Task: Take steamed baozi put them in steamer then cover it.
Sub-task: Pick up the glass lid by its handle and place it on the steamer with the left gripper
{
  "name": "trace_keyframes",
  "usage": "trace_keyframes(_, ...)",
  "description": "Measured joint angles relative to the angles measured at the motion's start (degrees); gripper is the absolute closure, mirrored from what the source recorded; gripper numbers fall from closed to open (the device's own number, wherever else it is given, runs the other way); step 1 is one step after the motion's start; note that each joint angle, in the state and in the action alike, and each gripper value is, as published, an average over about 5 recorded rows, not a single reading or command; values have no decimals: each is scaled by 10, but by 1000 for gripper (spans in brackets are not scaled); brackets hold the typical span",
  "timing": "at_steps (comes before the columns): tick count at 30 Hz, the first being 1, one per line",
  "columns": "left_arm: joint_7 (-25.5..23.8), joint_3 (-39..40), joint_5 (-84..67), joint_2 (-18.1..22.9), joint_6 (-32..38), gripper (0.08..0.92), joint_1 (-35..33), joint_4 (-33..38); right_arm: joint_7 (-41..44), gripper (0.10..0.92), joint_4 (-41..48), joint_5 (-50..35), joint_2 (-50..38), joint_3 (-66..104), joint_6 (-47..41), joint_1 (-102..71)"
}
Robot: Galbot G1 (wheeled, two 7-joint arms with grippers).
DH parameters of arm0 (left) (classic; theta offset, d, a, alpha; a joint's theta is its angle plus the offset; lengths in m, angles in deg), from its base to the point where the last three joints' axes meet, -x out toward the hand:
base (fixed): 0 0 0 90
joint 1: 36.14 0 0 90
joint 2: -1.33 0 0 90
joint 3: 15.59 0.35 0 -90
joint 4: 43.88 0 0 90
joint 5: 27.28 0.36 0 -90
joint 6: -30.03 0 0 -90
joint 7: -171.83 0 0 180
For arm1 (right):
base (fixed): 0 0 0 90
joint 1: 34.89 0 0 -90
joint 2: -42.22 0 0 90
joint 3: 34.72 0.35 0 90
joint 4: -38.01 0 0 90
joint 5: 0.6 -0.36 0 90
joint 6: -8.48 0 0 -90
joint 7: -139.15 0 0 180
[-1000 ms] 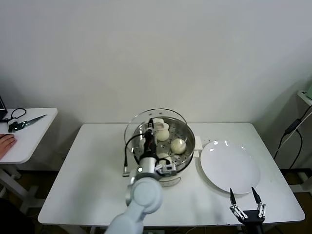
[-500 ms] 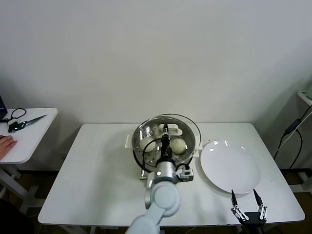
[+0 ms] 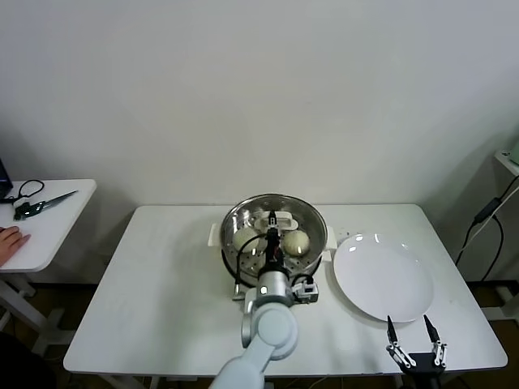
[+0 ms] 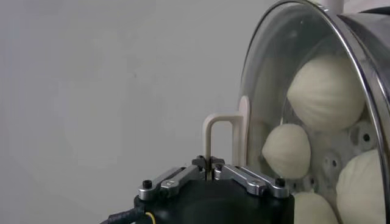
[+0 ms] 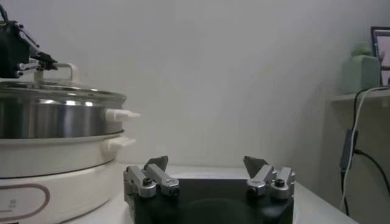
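Steamer [image 3: 276, 243] sits mid-table, just left of the white plate [image 3: 381, 277], with baozi [image 3: 297, 241] visible inside through glass. Glass cover [image 3: 276, 212] now lies level on the steamer rim; the right wrist view shows its metal edge [image 5: 58, 92] seated flush on the pot wall. A second ago the cover was held tilted and offset toward the steamer's left rear; half a second ago it hung over the pot but still raised on one side. It has since come down square.

Left gripper [image 3: 273, 220] is over the pot centre, jaws pinched narrow on the cover's cream handle [image 4: 219, 143]; the left wrist view shows the two fingers closed together at the handle's base, with buns [image 4: 326, 91] behind the glass. At least three buns countable there, a fourth partly cut off at the edge.

Right gripper [image 3: 413, 344] parked low at the table's near right corner, in front of the plate, fingers spread wide and holding nothing [image 5: 210, 176]. Plate bare.

Judgement: loading is finished and the covering step is all but complete. What remains looks to be letting go of the handle and lifting clear without dragging the cover off its seat.
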State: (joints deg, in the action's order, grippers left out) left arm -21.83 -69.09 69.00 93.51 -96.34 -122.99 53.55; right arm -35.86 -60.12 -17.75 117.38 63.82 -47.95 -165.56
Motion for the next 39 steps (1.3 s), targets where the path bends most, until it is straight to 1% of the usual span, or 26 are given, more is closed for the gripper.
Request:
trace_keyframes(28, 0, -10, -5, 0, 7, 873, -6, -2, 2, 203, -4, 8, 5, 0, 0, -1)
trace_keyframes(39, 14, -10, -6, 0, 11, 873, -5, -12, 3, 203, -7, 12, 12, -1, -2, 0)
